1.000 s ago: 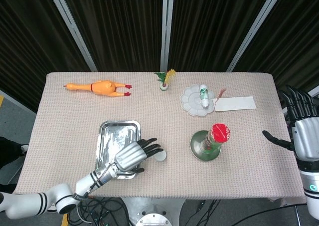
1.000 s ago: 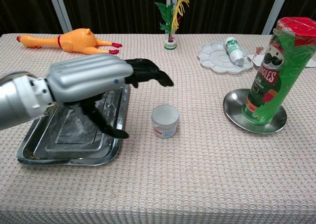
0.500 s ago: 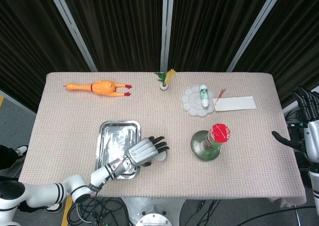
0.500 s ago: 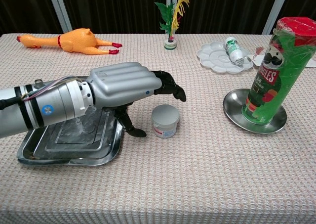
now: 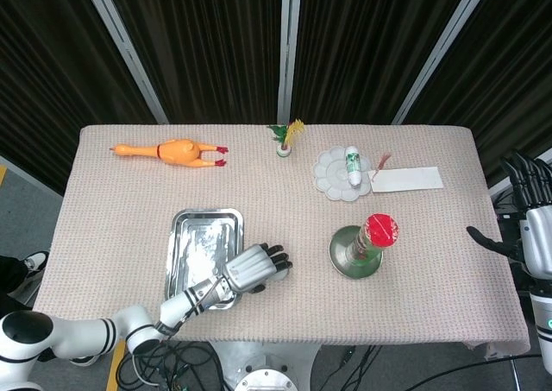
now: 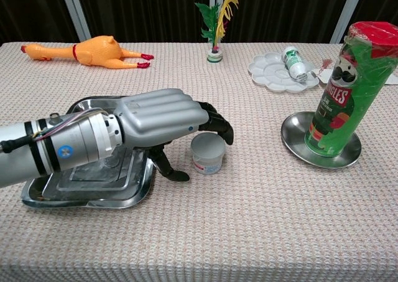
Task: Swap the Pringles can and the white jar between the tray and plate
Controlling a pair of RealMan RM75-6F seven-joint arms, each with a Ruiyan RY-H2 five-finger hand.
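The left hand (image 6: 163, 117), fingers spread and empty, arches over the white jar (image 6: 208, 152) beside the tray (image 6: 37, 193).

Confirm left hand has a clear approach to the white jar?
Probably yes. The left hand is right beside the white jar, fingers arched over its top and thumb low at its near side. Nothing stands between them; the tray is behind the hand.
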